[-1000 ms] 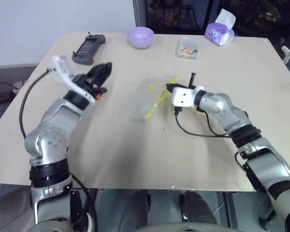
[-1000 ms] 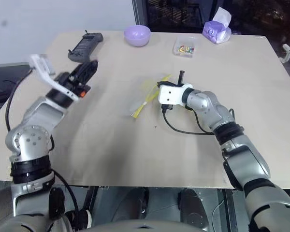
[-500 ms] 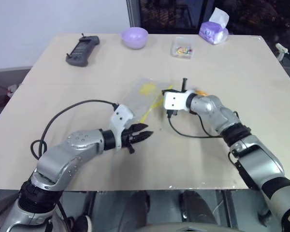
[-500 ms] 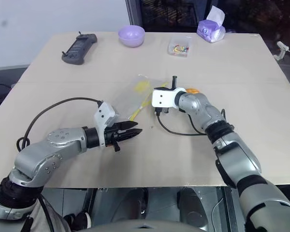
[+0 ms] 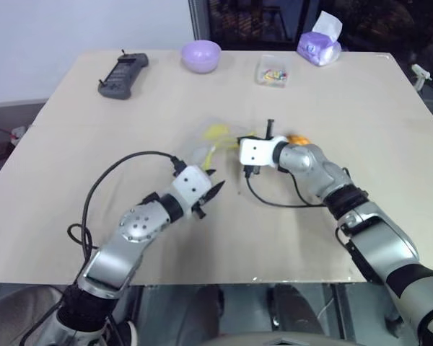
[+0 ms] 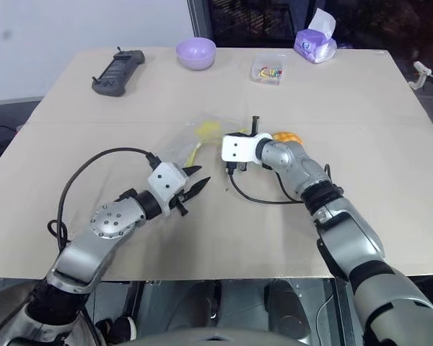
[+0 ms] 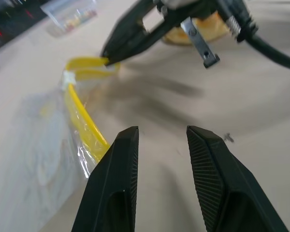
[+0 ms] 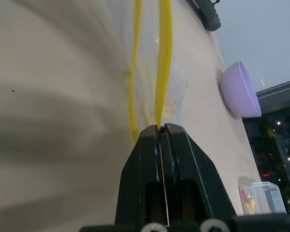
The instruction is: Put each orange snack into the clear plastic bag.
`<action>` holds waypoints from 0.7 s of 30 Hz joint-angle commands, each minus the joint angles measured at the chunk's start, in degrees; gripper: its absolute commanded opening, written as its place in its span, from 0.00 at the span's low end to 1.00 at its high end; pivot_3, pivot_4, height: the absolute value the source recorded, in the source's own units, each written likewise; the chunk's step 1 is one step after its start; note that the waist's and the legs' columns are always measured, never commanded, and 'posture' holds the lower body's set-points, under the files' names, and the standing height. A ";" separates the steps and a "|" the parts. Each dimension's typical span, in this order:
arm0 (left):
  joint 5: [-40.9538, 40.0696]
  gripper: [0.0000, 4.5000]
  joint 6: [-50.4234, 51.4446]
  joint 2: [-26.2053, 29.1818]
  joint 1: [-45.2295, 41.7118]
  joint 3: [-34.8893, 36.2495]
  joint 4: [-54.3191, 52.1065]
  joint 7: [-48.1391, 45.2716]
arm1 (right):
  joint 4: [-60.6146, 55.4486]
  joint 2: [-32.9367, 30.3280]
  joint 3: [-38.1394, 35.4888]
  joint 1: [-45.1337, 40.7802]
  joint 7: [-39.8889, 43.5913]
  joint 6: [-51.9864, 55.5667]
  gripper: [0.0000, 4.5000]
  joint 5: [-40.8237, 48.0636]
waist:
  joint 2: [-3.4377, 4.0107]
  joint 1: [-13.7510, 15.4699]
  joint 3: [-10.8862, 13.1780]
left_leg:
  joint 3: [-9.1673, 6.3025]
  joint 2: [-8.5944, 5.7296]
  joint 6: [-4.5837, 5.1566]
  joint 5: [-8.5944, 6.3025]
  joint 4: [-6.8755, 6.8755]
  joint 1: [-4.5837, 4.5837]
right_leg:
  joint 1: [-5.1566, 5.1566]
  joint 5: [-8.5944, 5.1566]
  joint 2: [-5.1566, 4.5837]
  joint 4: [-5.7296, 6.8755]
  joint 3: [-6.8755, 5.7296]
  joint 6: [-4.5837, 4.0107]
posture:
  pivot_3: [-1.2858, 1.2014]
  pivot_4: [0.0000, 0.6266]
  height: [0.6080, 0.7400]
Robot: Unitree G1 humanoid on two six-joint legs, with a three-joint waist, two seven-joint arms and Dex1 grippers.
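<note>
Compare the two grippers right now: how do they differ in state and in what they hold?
The right gripper is shut on the clear plastic bag, pinching its yellow seal strip; the left gripper is open and holds nothing. The right one is at the bag's mouth, the left one short of it. Both have black fingers.

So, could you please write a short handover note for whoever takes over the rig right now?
Right gripper: jaws shut on the yellow seal strip of the clear bag, holding one edge up near the table's middle.
Left gripper: jaws open, empty, low over the table and pointing at the bag's mouth, not touching it.
Orange bun: on the table just behind the right wrist, outside the bag.
Done: one side of the bag's mouth gripped.
Left: probably grip the other side with the left gripper, open the bag, put the bun in.
</note>
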 commanded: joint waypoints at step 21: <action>1.66 0.99 -7.72 -12.36 8.41 8.07 -8.40 3.29 | -1.88 0.23 -0.06 -0.95 1.01 -0.12 0.00 0.91 | -0.01 0.07 -0.01 | 0.03 -0.01 0.11 -0.06 0.23 0.12 | -0.01 0.00 0.00 0.54 0.06 0.00 | 0.52 0.24 1.00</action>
